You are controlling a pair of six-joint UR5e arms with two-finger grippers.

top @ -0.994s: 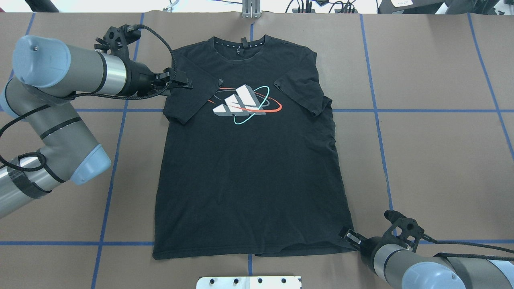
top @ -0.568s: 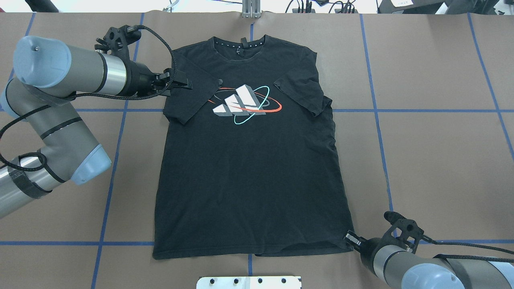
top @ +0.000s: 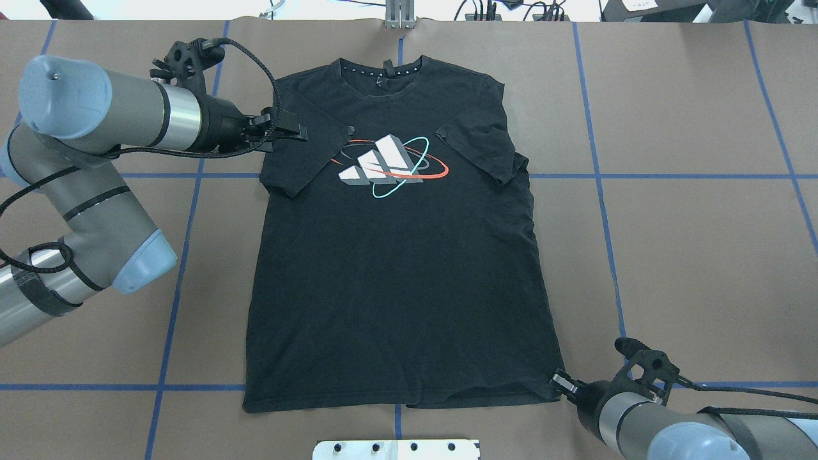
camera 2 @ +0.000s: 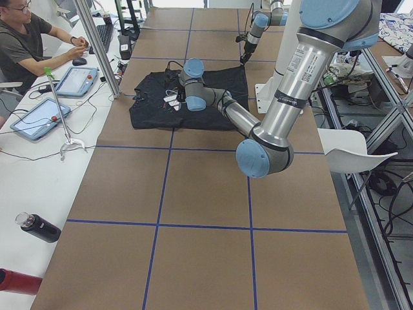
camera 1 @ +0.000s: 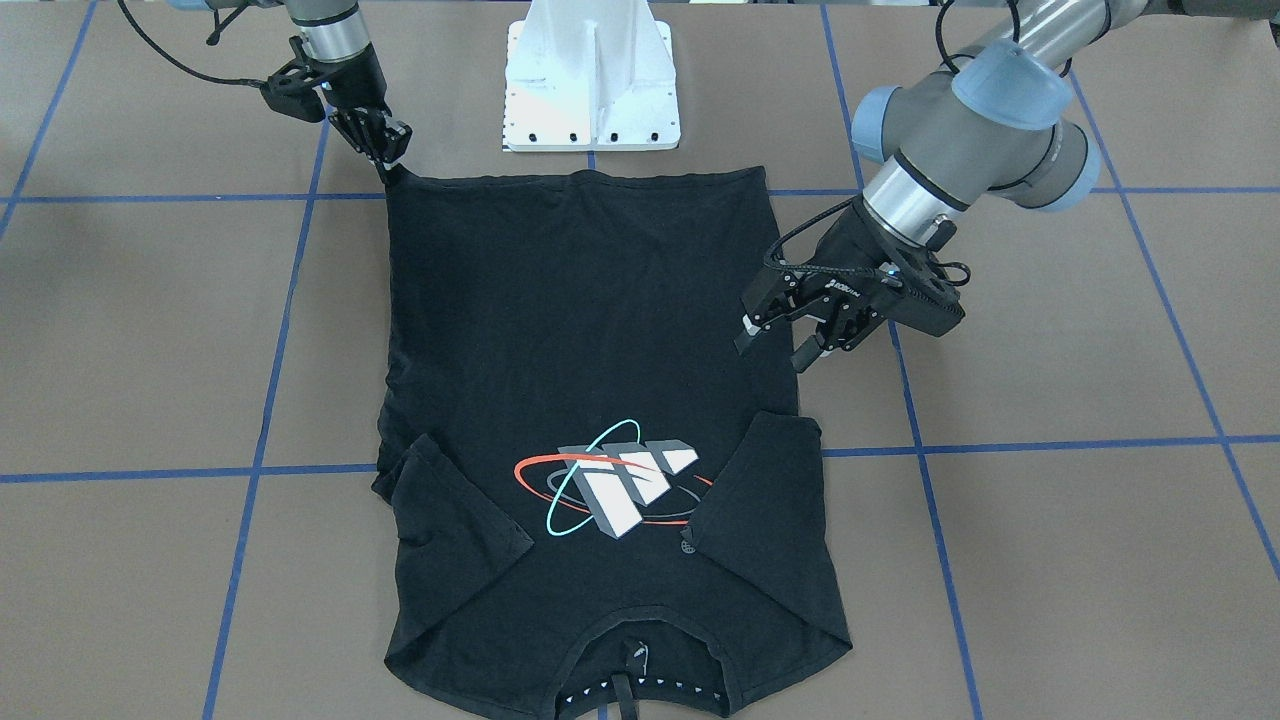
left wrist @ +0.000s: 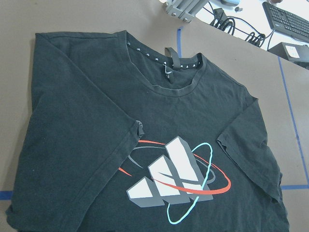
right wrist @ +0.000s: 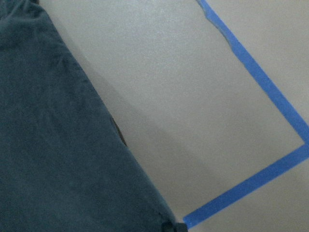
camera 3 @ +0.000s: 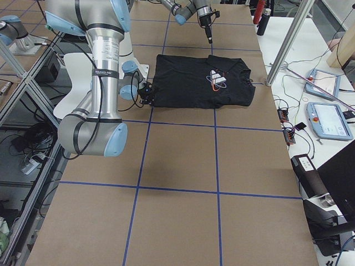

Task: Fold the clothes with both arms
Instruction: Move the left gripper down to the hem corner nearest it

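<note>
We see the black shirt lying flat and print up in the middle of the counter, with both sleeves folded inward over the chest. In the front-facing view our left end effector hangs right of centre, above the shirt's side edge near one folded sleeve. Its fingers are spread and hold nothing. Our right end effector sits at the upper left of that view, fingers pressed together on the shirt's hem corner, which is drawn into a small point.
</note>
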